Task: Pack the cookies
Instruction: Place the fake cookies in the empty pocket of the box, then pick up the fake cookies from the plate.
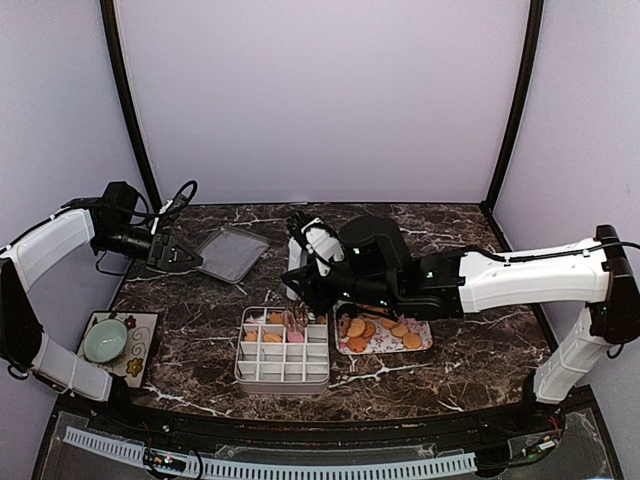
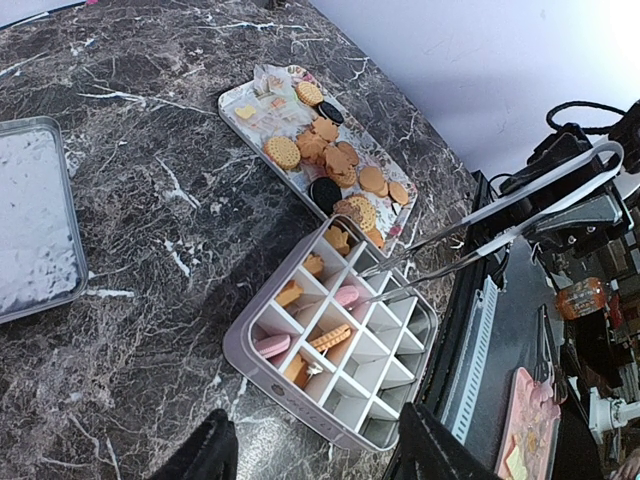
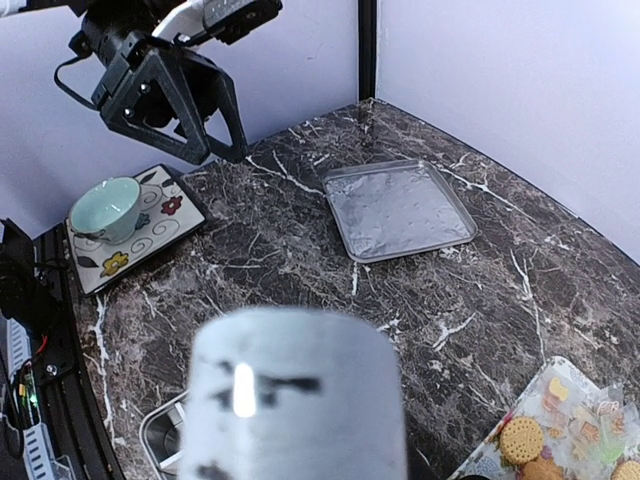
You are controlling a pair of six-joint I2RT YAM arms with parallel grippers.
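Metal tongs (image 2: 545, 188) tips parted, empty, by pink cookie (image 2: 347, 295) mid-frame; lift straight, clear divided box (image 2: 300, 397) walls.

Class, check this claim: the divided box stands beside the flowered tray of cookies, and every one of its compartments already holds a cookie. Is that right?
Not quite. The divided box does stand beside the flowered tray, but only some compartments hold cookies; several are plainly empty, as the left wrist view shows.

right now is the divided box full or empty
Partly full. The divided box has cookies in several cells; the remaining cells are bare white inside.
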